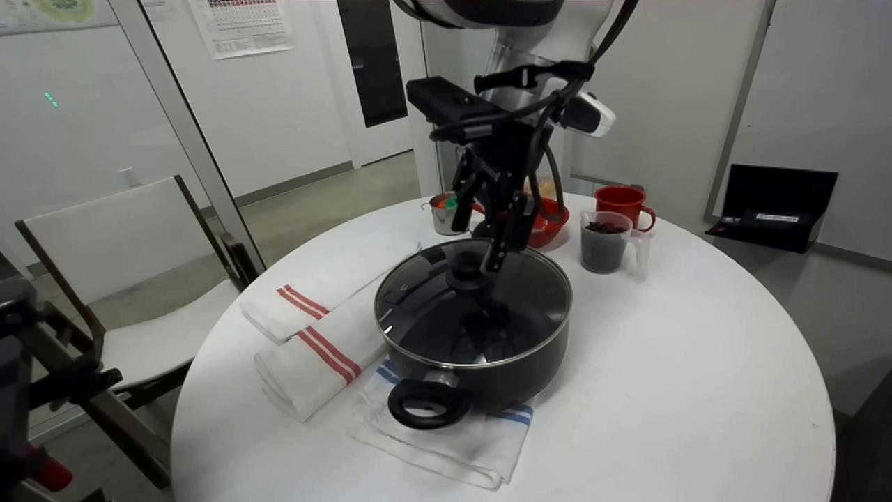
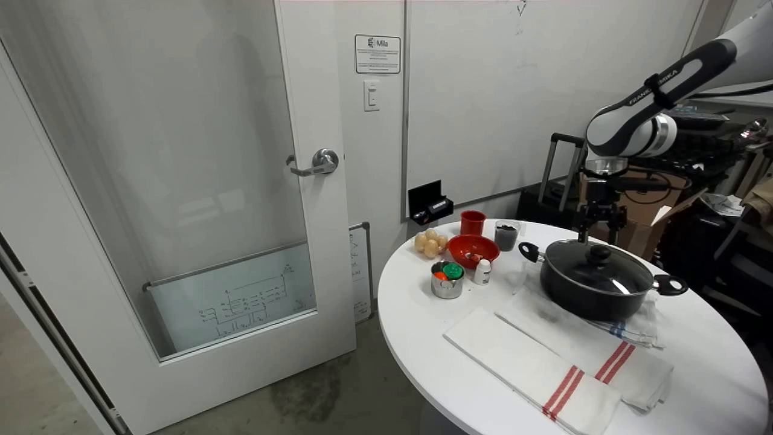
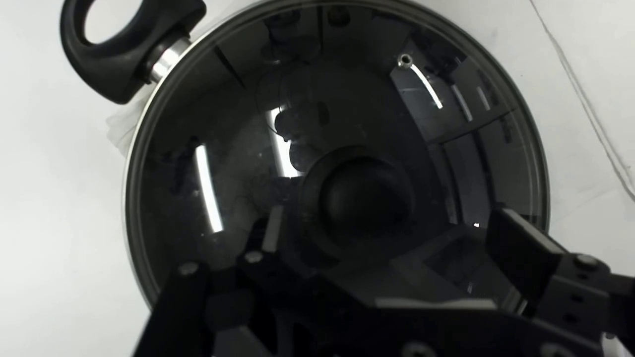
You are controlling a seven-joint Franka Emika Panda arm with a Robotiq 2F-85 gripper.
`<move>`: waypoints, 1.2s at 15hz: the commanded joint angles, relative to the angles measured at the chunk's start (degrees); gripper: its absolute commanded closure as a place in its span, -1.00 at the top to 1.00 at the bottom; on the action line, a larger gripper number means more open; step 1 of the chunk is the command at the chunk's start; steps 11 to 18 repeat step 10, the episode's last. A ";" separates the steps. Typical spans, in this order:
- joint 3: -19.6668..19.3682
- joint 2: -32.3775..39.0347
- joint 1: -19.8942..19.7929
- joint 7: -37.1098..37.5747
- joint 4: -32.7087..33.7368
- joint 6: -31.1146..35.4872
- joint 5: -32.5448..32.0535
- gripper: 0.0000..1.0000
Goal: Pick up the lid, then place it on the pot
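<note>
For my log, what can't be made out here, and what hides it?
Inside of the pot: hidden in every view by the dark, reflective lid.
Blue-striped towel: partly covered by the pot in both exterior views.
Red bowl: partly behind the open jaws in an exterior view.
Wall sign: fine print too small in an exterior view.
Arm: cut off by an exterior view's right edge.

A glazed door (image 2: 181, 181) stands beside a white wall (image 2: 375, 154) bearing a whiteboard (image 2: 513, 90). A chair (image 1: 125, 244) stands by the table (image 1: 662, 383); the floor (image 2: 362, 399) is greyish.
</note>
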 commanded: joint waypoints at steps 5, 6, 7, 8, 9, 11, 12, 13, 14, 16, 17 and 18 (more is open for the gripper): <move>-0.69 -5.73 1.89 1.31 -5.94 1.79 0.15 1.00; -0.68 -7.07 2.20 1.27 -7.43 2.55 0.12 1.00; -0.57 -8.53 2.49 1.06 -9.03 3.31 0.12 1.00; -0.56 -9.88 2.85 1.05 -10.48 4.10 0.06 1.00; -0.46 -11.35 3.20 0.91 -12.08 4.91 0.04 1.00; -0.37 -12.76 3.56 0.82 -13.59 5.73 0.05 1.00; -0.37 -12.76 3.56 0.82 -13.59 5.73 0.05 1.00; -0.37 -12.76 3.56 0.82 -13.59 5.73 0.05 1.00; -0.37 -12.76 3.56 0.82 -13.59 5.73 0.05 1.00; -0.37 -12.76 3.56 0.82 -13.59 5.73 0.05 1.00; -0.37 -12.76 3.56 0.82 -13.59 5.73 0.05 1.00; -0.37 -12.76 3.56 0.82 -13.59 5.73 0.05 1.00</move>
